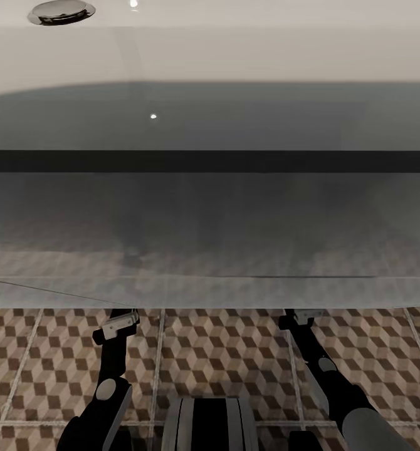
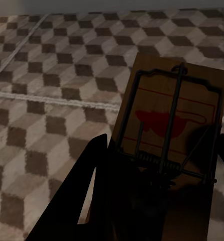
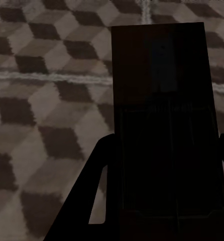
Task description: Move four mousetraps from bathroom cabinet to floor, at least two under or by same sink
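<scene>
Two arms reach under the sink (image 1: pixel 210 56), over bathroom floor (image 1: pixel 222 351). Left wrist cam: left gripper (image 2: pixel 157 165) pinches mousetrap (image 2: pixel 175 115), spring side up. Right cam: right gripper (image 3: pixel 162 170) pinches a dark board (image 3: pixel 162 75), prob. another trap. Lower flat, let go gently, both beneath the basin.

1. No word, number, brand or sign can be read in any view.
2. The tan-brown wooden mousetrap board with a black spring bar (image 2: pixel 175 118) bears red printed lines and a red shape, not legible lettering.
</scene>
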Controlling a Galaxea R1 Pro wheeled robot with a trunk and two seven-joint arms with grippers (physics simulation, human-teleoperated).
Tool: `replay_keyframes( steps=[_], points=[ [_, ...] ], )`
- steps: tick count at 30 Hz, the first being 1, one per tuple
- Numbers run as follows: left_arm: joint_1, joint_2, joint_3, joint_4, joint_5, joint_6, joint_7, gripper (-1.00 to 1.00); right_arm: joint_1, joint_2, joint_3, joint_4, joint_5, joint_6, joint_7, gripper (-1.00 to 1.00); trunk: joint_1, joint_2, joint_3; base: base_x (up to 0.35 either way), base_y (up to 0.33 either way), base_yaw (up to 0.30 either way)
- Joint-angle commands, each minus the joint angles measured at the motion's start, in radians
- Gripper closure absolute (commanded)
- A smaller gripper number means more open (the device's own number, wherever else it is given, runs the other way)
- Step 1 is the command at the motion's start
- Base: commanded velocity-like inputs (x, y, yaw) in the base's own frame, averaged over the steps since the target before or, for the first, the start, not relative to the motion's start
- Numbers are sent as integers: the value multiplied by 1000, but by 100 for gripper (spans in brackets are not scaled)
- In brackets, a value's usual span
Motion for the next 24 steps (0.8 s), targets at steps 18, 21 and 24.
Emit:
replay_keyframes(
  steps=[18, 21, 24],
  points=[
    [0, -3, 1, 2, 12, -3, 15, 100, 0, 0, 0, 1, -3, -3, 7, 100, 0, 0, 0, 0, 0, 0],
    [0, -3, 2, 1, 12, -4, 17, 100, -1, 0, 0, 1, -3, -3, 7, 100, 0, 0, 0, 0, 0, 0],
    [0, -2, 4, 2, 13, -4, 18, 100, 0, 0, 0, 1, -3, -3, 7, 100, 0, 0, 0, 0, 0, 0]
  ],
)
